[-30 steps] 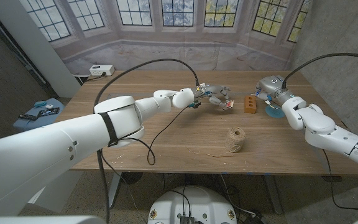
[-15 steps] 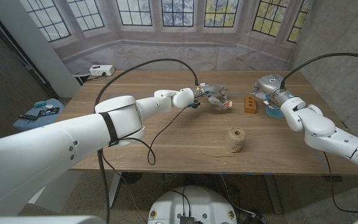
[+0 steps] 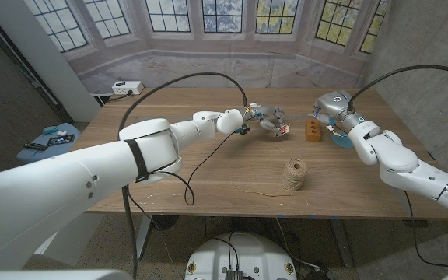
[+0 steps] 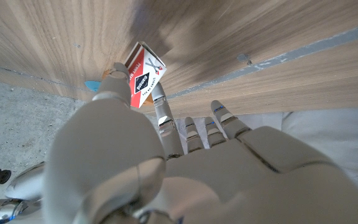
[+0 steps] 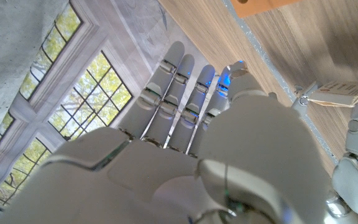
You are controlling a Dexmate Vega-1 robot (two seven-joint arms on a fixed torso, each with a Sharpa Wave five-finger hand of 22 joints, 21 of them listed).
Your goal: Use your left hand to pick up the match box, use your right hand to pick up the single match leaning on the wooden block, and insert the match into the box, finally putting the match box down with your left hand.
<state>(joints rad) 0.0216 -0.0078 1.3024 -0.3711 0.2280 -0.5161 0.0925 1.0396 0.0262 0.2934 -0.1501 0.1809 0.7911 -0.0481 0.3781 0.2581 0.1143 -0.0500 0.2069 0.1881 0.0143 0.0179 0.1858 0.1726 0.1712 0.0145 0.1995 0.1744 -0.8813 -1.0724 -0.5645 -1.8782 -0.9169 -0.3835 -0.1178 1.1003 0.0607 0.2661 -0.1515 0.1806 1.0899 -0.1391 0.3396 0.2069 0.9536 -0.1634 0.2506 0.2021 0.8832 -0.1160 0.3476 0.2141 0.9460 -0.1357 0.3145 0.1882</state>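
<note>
A: We see a wooden surface (image 3: 208, 167) in front of a bay of paned windows (image 3: 224, 15). Nearest us on it sits a ball of twine (image 3: 292, 174), a loose strand trailing off beside it.

B: Farther back, our left hand (image 3: 264, 119) is over the surface with the box (image 3: 282, 131) pinched in its fingers (image 4: 160, 106). From the left wrist we read its red, white and black label (image 4: 145, 76), the box tilted above the wood.

A: Just beside it stands the block (image 3: 312, 129).

B: Our right hand (image 3: 334, 109) is near the block, on the side away from the box, with something blue (image 3: 341, 138) under the arm. From the right wrist its fingers (image 5: 173, 93) reach out straight and side by side, thumb and index finger pinching the match.

A: At the far left edge we see a white power strip (image 3: 127, 87).
</note>
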